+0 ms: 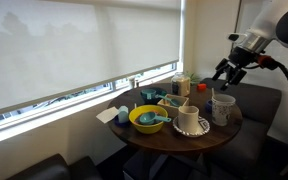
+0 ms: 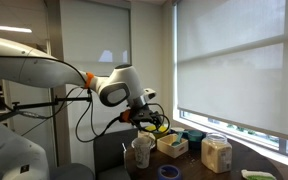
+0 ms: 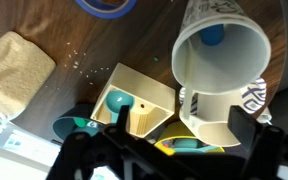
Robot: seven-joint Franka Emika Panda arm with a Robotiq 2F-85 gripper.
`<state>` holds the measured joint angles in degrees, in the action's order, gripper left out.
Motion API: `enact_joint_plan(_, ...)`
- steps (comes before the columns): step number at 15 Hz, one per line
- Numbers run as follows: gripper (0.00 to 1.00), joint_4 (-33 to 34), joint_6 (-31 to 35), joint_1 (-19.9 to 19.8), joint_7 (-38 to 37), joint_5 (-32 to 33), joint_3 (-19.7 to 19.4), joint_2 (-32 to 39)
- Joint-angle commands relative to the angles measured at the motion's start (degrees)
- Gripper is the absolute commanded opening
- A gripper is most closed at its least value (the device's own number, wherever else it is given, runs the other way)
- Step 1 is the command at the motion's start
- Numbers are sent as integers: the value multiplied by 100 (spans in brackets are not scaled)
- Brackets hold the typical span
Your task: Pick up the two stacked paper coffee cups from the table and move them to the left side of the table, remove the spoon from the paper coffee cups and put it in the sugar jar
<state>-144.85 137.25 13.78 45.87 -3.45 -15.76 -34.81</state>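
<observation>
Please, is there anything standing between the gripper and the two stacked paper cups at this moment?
Only a pale stick does. In an exterior view the gripper hangs above the stacked paper cups, with a pale stick standing up out of them towards it. The handled mug stands beside the cups on the table, not in the way down.
</observation>
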Motion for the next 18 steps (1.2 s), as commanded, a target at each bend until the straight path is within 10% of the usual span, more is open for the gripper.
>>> enact_joint_plan(1,100,289,-271,298,632,-700,-205,235)
enact_joint_plan(3,73,375,-406,240,637,-990,-200,373)
enact_joint_plan(13,2,614,-885,-294,167,-1130,220,789)
enact_joint_plan(18,1,657,-928,-510,-56,-1077,454,670)
